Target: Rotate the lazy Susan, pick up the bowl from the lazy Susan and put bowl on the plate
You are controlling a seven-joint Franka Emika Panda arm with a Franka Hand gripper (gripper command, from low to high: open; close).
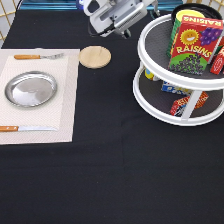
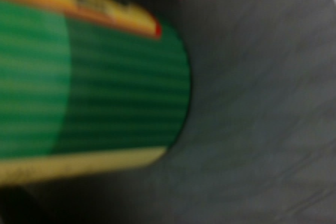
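Observation:
The black bowl [image 1: 178, 11] sits at the back of the lazy Susan's [image 1: 155, 37] upper tier. It is mostly hidden behind a green and red raisins box [image 1: 194, 44], whose yellow top shows in front of it. The silver plate [image 1: 31, 89] lies empty on a pale placemat at the exterior view's left. My gripper [image 1: 120, 27] hangs at the exterior view's top, just left of the upper tier and apart from the bowl. The wrist view shows the green ribbed side of a round can [image 2: 90, 90] close up against the grey tray surface [image 2: 262, 125].
A round wooden disc [image 1: 95, 56] lies between the placemat [image 1: 67, 105] and the turntable. A fork [image 1: 37, 56] and a knife [image 1: 27, 128] flank the plate. Small boxes [image 1: 186, 102] sit on the lower tier. A black cloth covers the table.

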